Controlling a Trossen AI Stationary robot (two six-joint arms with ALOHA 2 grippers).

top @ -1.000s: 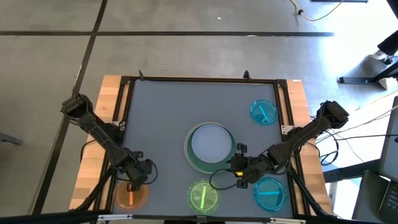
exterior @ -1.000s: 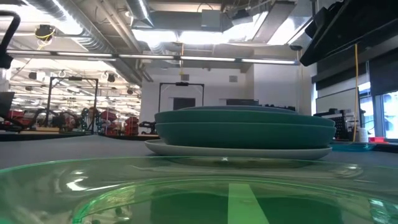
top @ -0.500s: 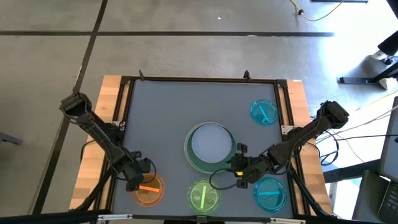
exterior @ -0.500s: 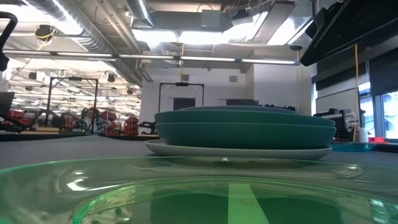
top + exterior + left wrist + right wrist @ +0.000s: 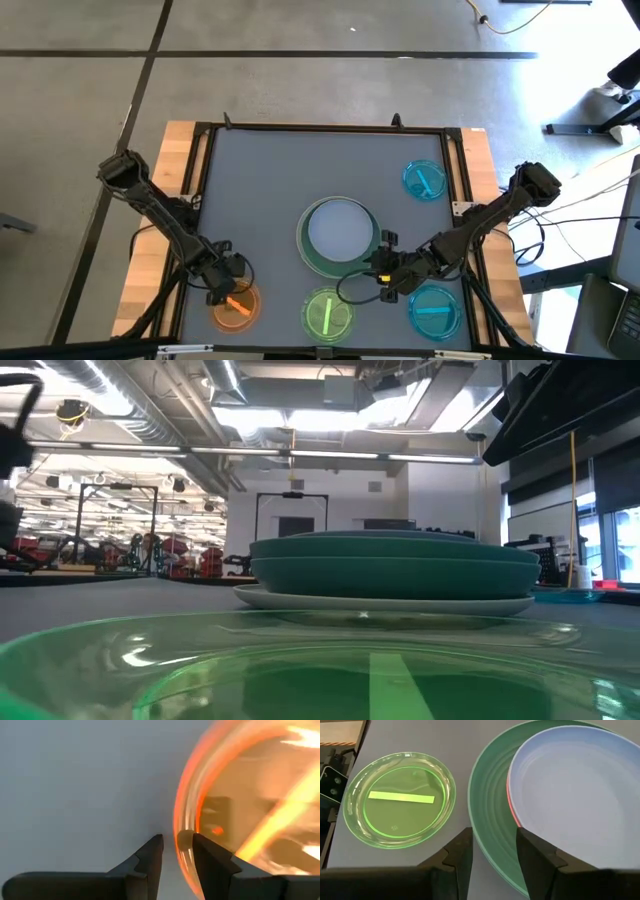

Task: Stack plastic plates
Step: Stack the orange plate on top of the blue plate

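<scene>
The orange translucent plate [image 5: 236, 306] sits near the table's near-left corner, with my left gripper [image 5: 222, 291] at its far-left rim, part open around it. The stack [image 5: 338, 236] has a cream-white plate [image 5: 300, 600] at the bottom, then green plates [image 5: 487, 820], a salmon-pink sliver [image 5: 512, 807] and a blue-grey plate [image 5: 570, 790] on top. My right gripper [image 5: 492, 847] is open at the stack's near-right edge, one finger on either side of the green rim. The bright green plate [image 5: 327, 315] and two cyan plates [image 5: 424, 180] [image 5: 435, 310] lie flat on the table. My left gripper does not hold the orange plate; its rim [image 5: 184, 839] lies between the two parted fingers. One finger [image 5: 210, 862] is over the plate's inside and the other [image 5: 150, 860] is outside the rim. Whether the plate is lifted clear of the table I cannot tell.
A black frame [image 5: 320, 128] borders the grey table top, with wooden boards [image 5: 175, 180] outside it at left and right. The far half of the table [image 5: 300, 170] shows bare grey surface. A black cable [image 5: 350, 285] loops by my right gripper.
The orange plate has shifted toward the table's right and turned about. Its stripe pointed near to far a second ago and now lies slanted. My left gripper has moved slightly with it.
</scene>
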